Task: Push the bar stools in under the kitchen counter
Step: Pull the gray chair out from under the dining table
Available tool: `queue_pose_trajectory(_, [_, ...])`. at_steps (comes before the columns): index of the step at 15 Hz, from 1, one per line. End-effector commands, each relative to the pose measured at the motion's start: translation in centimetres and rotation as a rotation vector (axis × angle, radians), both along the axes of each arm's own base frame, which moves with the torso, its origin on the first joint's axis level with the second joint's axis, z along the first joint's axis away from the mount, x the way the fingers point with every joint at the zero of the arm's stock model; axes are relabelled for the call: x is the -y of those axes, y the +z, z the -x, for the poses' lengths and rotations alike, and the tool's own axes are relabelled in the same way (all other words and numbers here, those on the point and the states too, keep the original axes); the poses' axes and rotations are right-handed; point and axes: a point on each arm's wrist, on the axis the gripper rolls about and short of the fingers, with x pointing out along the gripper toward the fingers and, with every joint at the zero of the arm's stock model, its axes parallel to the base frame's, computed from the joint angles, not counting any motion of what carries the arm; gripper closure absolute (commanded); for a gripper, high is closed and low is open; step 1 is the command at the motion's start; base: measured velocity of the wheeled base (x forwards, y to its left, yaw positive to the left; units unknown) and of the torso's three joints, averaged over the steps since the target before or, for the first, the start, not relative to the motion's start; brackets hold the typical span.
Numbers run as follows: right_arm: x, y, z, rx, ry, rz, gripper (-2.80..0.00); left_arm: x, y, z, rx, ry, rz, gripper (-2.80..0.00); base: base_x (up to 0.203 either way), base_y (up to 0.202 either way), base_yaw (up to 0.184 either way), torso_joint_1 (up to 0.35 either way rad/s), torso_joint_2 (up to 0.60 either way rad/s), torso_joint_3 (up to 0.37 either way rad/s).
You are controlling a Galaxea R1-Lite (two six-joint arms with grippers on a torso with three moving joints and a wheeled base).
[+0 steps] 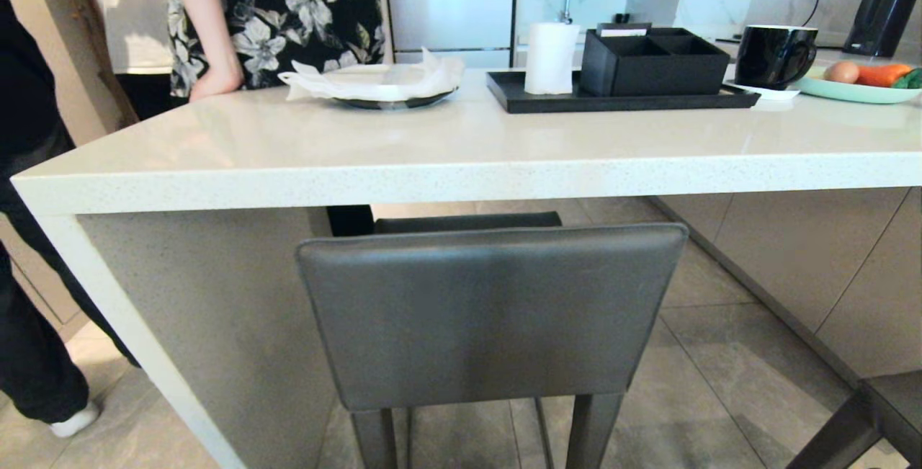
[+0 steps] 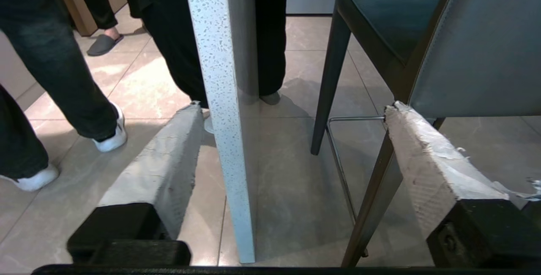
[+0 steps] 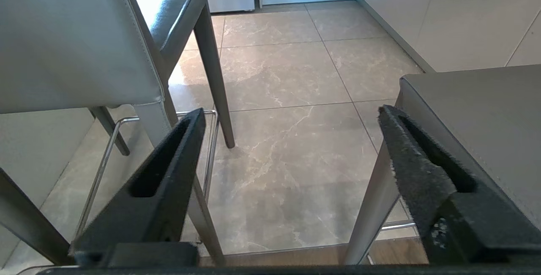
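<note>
A: Where do the stools stand?

B: 1 dark grey leather bar stool (image 1: 490, 310) with a low rectangular backrest sits square in the head view, its backrest just below the front edge of the thick white speckled stone bench (image 1: 432, 152), its seat reaching in under the slab. A 2nd matching dark grey stool (image 1: 875, 411) shows only as a seat corner and a leg, off to the right and out on the tiled floor (image 1: 720, 354).

A: And the tools?

B: The left tool (image 2: 291, 110) has its 2 pale-padded fingers (image 2: 169, 156) spread wide, gripping nothing; between them stands the bench's speckled side panel (image 2: 219, 97), with the 1st stool's backrest just beside the other finger. The right tool (image 3: 291, 114) is also spread wide and empty, the 1st stool on one side of it, the 2nd stool's seat on the other.

A: What's on the bench?

B: A dark plate with crumpled white paper (image 1: 389, 83), a black tray (image 1: 619, 98) carrying a white paper roll (image 1: 551, 58) and a black divided box (image 1: 652, 58), and a black mug (image 1: 774, 55). 3 people (image 1: 281, 15) stand at the far left end.
</note>
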Motion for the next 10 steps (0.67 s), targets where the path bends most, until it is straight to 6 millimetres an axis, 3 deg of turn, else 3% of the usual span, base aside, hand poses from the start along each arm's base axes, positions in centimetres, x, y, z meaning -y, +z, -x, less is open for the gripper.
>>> queue_pose_trajectory(1, [0.0,0.0,0.0,0.0,0.001,-0.001,-2.8,0.0,0.0,0.0,-0.002,0.0,0.0,-2.8,0.0,0.0,0.0,0.0,0.0,0.0])
queue_pose_trajectory(6, [-0.1,0.5,0.1,-0.004,0.028,0.045,-2.8,0.1,0.7,0.2,0.023,-0.021,-0.041,-2.8,0.0,0.0,0.0,0.0,0.0,0.0])
queue_pose_trajectory(8, [-0.1,3.0,-0.3,-0.027,0.061,0.025,-2.8,0.2,4.0,0.5,0.058,-0.101,0.007,-2.8,0.0,0.0,0.0,0.0,0.0,0.0])
queue_pose_trajectory(10, [-0.2,5.4,-1.6,-0.073,0.124,0.005,-2.8,0.4,6.7,-1.2,-0.022,-0.189,0.044,-2.8,0.0,0.0,0.0,0.0,0.0,0.0])
